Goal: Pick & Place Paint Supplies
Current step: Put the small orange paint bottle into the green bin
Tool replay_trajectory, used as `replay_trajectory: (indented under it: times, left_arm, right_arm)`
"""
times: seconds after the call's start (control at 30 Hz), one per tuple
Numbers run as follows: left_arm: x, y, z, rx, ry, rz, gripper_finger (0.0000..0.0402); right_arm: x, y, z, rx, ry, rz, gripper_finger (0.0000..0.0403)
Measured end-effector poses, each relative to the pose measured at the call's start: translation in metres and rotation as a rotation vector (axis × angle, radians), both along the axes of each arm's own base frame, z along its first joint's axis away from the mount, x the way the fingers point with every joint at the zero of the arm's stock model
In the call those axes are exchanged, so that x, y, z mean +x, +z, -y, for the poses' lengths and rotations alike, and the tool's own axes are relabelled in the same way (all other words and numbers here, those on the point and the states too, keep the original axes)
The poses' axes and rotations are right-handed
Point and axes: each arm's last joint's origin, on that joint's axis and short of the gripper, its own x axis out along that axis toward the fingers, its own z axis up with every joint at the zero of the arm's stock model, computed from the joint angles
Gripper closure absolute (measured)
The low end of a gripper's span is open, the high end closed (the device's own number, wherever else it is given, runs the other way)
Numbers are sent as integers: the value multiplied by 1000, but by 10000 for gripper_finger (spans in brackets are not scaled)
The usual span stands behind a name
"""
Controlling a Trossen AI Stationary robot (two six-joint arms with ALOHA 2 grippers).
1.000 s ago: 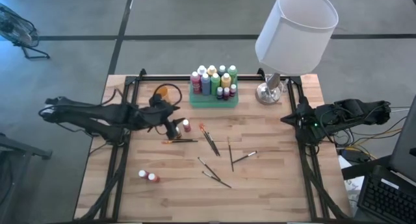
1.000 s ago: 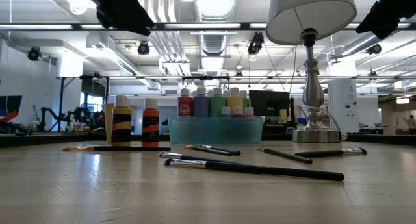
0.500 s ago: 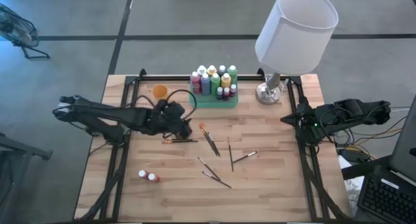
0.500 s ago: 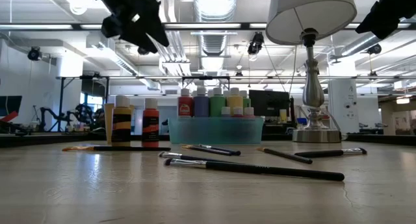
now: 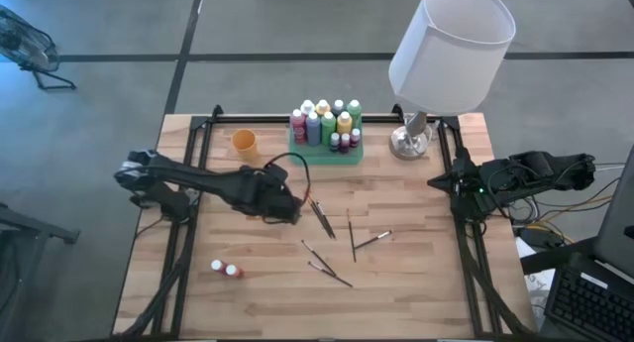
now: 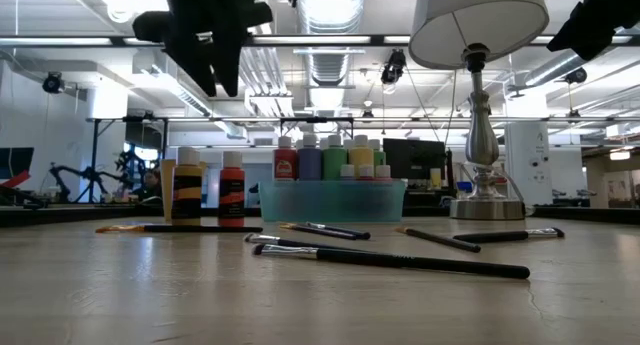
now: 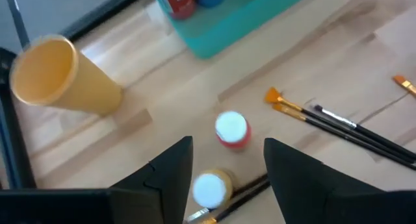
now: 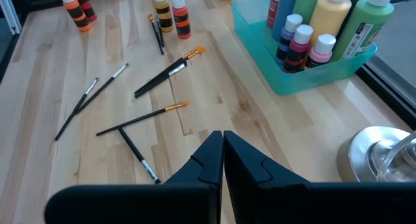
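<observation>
My left gripper [image 7: 229, 147] is open and hangs, pointing down, above two upright paint bottles on the table: a red one [image 7: 231, 130] and a yellow one [image 7: 210, 188], both white-capped. In the high view the gripper [image 5: 286, 207] hides them. In the low view they stand [image 6: 187, 191] [image 6: 232, 190] well below its fingers [image 6: 215, 75]. Several paintbrushes [image 5: 322, 218] [image 5: 352, 235] lie flat at mid-table. Two more bottles [image 5: 225, 270] stand near the left front. My right gripper [image 8: 222, 145] is shut and waits at the table's right edge [image 5: 464, 183].
A green tray [image 5: 327, 152] full of upright bottles stands at the far middle, with an orange cup [image 5: 244, 141] to its left. A lamp [image 5: 414, 136] with a large white shade stands at the far right. Bare wood lies along the near edge.
My left gripper has come down a little, tipping downward and rolling, until it hangs over two of the standing bottles. The orange cup, which the arm covered before, is in plain view. No object has moved.
</observation>
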Motion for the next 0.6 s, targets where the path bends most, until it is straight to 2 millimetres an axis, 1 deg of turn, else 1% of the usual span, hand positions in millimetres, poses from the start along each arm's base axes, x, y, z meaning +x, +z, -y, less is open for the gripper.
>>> replay_trajectory:
  times: [0.13, 0.37, 0.6]
  left_arm:
    - [4, -7, 1, -28, 34, 2, 207]
    - [9, -12, 1, -26, 101, 40, 205]
    - [16, -23, 2, -25, 105, 53, 204]
  right_arm:
    - [0, 0, 0, 0, 0, 0, 394]
    - [0, 0, 0, 0, 0, 0, 394]
    - [0, 0, 0, 0, 0, 0, 394]
